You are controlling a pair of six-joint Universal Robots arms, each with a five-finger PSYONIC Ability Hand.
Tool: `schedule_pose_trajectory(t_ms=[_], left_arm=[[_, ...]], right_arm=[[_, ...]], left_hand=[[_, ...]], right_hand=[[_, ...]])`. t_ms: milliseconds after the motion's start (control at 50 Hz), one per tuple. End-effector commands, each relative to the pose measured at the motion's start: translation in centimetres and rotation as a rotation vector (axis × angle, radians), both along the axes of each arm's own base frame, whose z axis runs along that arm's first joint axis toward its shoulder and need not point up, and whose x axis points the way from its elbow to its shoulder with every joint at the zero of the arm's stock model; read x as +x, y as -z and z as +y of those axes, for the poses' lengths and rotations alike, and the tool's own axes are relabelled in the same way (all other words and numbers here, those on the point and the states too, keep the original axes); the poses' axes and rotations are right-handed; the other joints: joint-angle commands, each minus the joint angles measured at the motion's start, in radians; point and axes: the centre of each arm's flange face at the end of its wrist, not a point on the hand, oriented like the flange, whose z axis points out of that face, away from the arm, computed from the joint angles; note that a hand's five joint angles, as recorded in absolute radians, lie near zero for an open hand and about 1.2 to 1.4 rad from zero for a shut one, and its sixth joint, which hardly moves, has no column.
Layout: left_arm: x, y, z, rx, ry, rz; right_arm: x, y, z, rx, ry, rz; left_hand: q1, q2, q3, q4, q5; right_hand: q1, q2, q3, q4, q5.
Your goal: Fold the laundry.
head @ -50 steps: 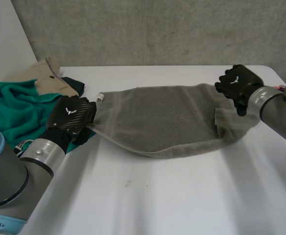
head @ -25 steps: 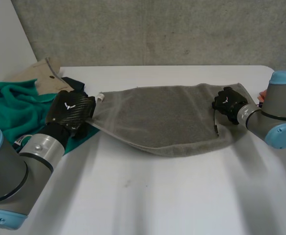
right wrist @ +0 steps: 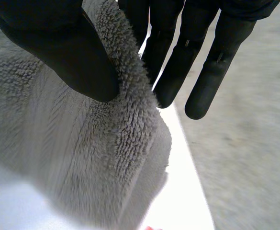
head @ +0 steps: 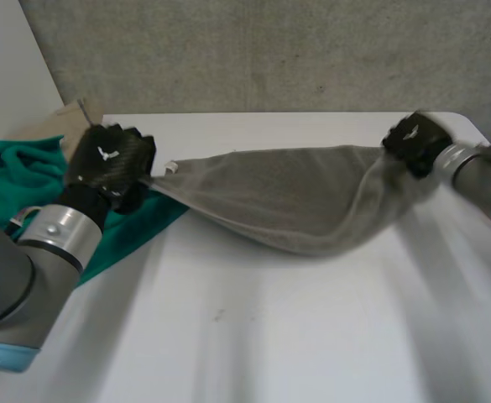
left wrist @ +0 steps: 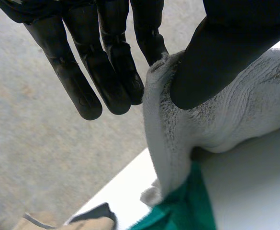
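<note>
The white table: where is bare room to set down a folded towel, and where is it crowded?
The widest bare table lies in front of the grey towel, which the left hand and right hand pinch at its ends. A narrower bare strip runs behind it, toward the wall. Crowded: beside the left hand, with green cloth and beige garment.

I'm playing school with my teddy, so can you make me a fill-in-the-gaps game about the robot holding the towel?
1. The towel pinched by the left hand and the right hand is ___ in colour.
2. Its middle sags toward the ___ table.
3. The green cloth lies on the robot's ___ side.

Missing words: grey; white; left.
</note>
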Motion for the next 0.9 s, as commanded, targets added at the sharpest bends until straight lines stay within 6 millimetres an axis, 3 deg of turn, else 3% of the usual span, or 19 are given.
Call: schedule_pose_trajectory(t_ms=[20,120,160,240,340,420,500,620,720,740,900], left_arm=[[2.4,-3.6,-1.2,-0.101,-0.082,0.038],[2.9,-4.4,-0.3,-0.098,-0.083,0.037],[3.0,-4.5,0.3,-0.079,-0.076,0.03],[3.4,-3.7,2.3,0.021,-0.052,-0.007],[3.9,-2.1,6.0,0.199,-0.019,-0.063],[4.6,-0.6,8.6,0.343,-0.011,-0.112],[4.7,0.9,9.2,0.38,0.004,-0.2],[4.1,3.0,6.9,0.327,0.026,-0.33],[3.1,3.6,2.3,0.197,0.007,-0.341],[2.7,3.8,0.7,0.168,-0.003,-0.334],[-0.9,4.4,-5.9,0.026,0.012,-0.304]], right_arm=[[-5.9,-8.4,3.3,-0.018,0.176,-0.185],[-8.0,-7.3,5.7,0.089,0.243,-0.151],[-9.0,-7.6,8.3,0.171,0.272,-0.123],[-11.5,-7.2,11.8,0.28,0.332,-0.034],[-12.3,-5.4,15.4,0.403,0.32,0.076],[-12.6,-4.1,16.9,0.453,0.315,0.119],[-13.1,-3.6,16.6,0.442,0.333,0.103],[-13.2,-3.3,14.5,0.336,0.348,0.024],[-14.0,-1.1,11.1,0.293,0.413,-0.113],[-14.0,-0.8,10.7,0.286,0.415,-0.126],[-13.0,0.2,7.6,0.12,0.459,-0.136]], left_hand=[[0.239,0.198,0.201,0.194,0.23],[0.239,0.198,0.201,0.194,0.23],[0.239,0.198,0.201,0.194,0.23],[0.239,0.198,0.201,0.194,0.23],[0.239,0.198,0.201,0.194,0.23],[0.239,0.198,0.201,0.194,0.23],[0.239,0.198,0.201,0.194,0.23],[0.239,0.198,0.201,0.194,0.23],[0.239,0.198,0.201,0.194,0.23],[0.239,0.198,0.201,0.194,0.23],[0.239,0.198,0.201,0.194,0.23]], right_hand=[[0.316,0.215,0.209,0.2,0.213],[0.316,0.215,0.209,0.2,0.213],[0.316,0.215,0.209,0.2,0.213],[0.316,0.215,0.209,0.2,0.213],[0.316,0.215,0.209,0.2,0.213],[0.316,0.215,0.209,0.2,0.213],[0.316,0.215,0.209,0.2,0.213],[0.316,0.215,0.209,0.2,0.213],[0.316,0.215,0.209,0.2,0.213],[0.316,0.215,0.209,0.2,0.213],[0.316,0.215,0.209,0.2,0.213]])
